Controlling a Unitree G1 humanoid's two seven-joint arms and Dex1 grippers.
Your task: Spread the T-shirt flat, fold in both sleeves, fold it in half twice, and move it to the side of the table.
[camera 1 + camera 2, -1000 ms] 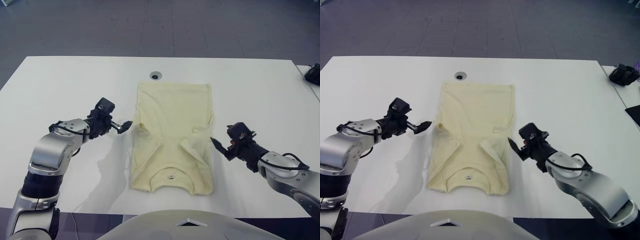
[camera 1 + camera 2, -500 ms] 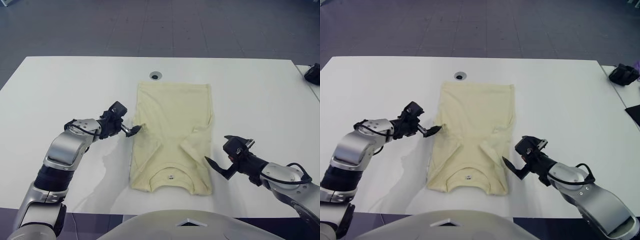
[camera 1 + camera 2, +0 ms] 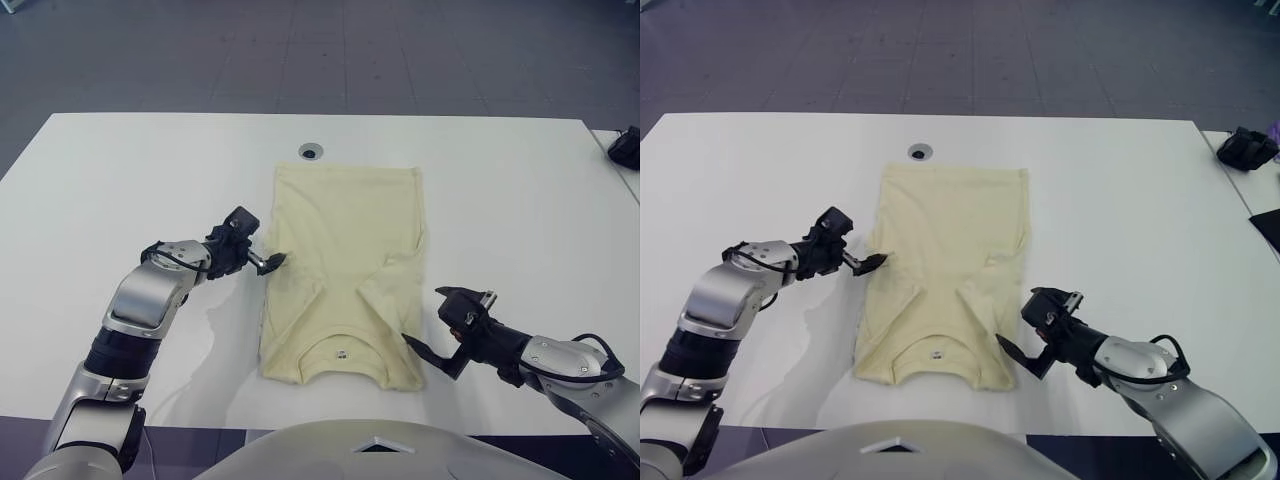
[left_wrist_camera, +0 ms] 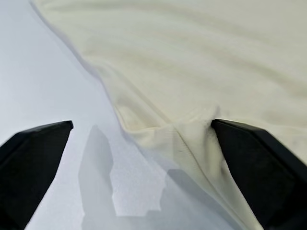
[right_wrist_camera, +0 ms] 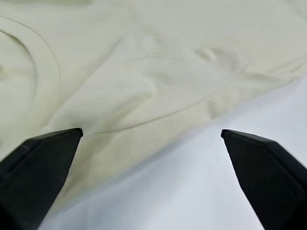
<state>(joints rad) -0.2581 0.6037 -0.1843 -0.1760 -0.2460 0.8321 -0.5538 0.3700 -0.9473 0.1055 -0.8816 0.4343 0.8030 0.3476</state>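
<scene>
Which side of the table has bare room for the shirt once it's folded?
Bare table lies left of the T-shirt, outside the left gripper. Another wide stretch lies right of the shirt, out to the table's right edge. A narrow strip runs behind the shirt, around the round hole. It is crowded at both shirt edges, by the left gripper and the right gripper.

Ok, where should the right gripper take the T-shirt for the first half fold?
Probably the near right corner of the T-shirt, at the shoulder beside the collar. Come in low from the robot's right: that layered edge lies flat on the table, and the open right gripper faces it there.
</scene>
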